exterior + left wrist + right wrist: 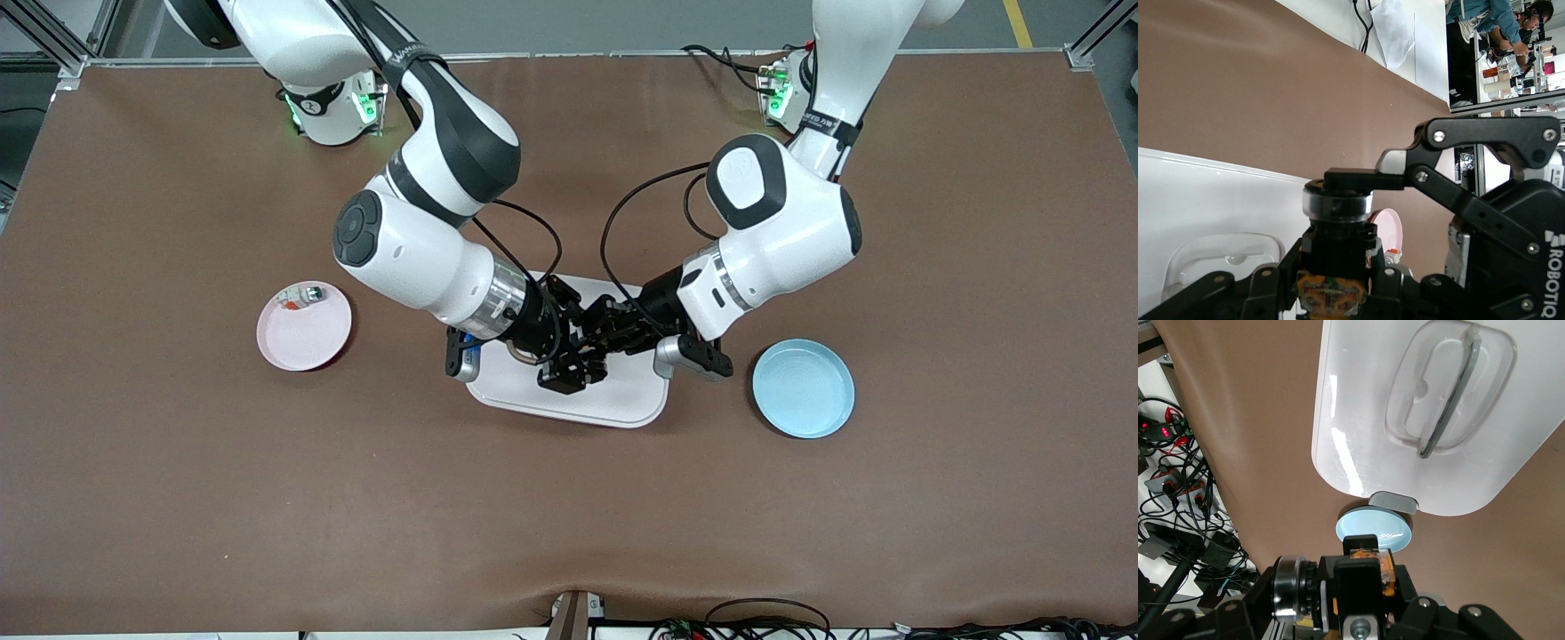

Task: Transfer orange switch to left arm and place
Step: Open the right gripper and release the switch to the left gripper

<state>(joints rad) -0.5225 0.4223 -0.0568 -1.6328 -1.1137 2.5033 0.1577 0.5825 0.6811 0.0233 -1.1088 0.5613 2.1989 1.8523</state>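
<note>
Both sets of fingers meet over the box [622,400], each closed on the orange switch [1371,577]: right gripper [569,369] and left gripper [597,342] hold opposite ends, its axis spanning between them.

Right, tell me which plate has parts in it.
The pink plate, toward the right arm's end of the table: small parts lie at its rim. The blue plate, toward the left arm's end, holds nothing.
</note>
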